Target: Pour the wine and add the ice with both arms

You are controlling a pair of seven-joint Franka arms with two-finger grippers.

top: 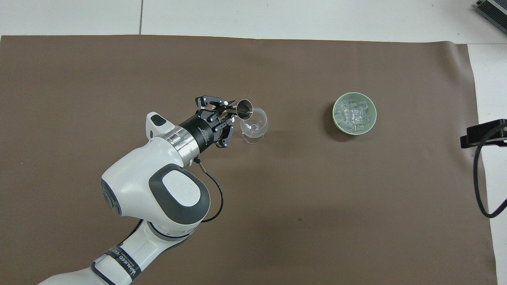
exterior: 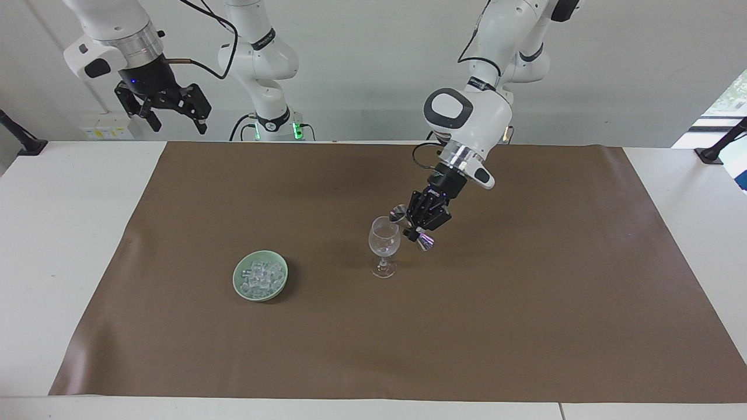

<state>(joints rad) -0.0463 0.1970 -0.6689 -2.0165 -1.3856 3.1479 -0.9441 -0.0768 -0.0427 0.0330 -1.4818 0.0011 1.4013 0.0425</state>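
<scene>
A clear wine glass [exterior: 384, 242] [top: 254, 123] stands upright near the middle of the brown mat. My left gripper [exterior: 417, 224] [top: 226, 114] is shut on a small metal jigger [exterior: 412, 228] [top: 243, 109]. The jigger is tilted, with its mouth at the glass's rim on the side toward the left arm. No wine shows; whatever is in the jigger is hidden. The ice [exterior: 262, 274] [top: 353, 113] is heaped in a green bowl [exterior: 238, 279] [top: 334, 114] toward the right arm's end. My right gripper [exterior: 175, 119] waits open, high over the table's edge by its base.
The brown mat [exterior: 525, 321] [top: 356, 217] covers most of the white table [exterior: 58, 233]. Black clamp mounts [exterior: 721, 146] sit at the table's corners nearest the robots. A black cable [top: 481, 190] hangs at the right arm's end.
</scene>
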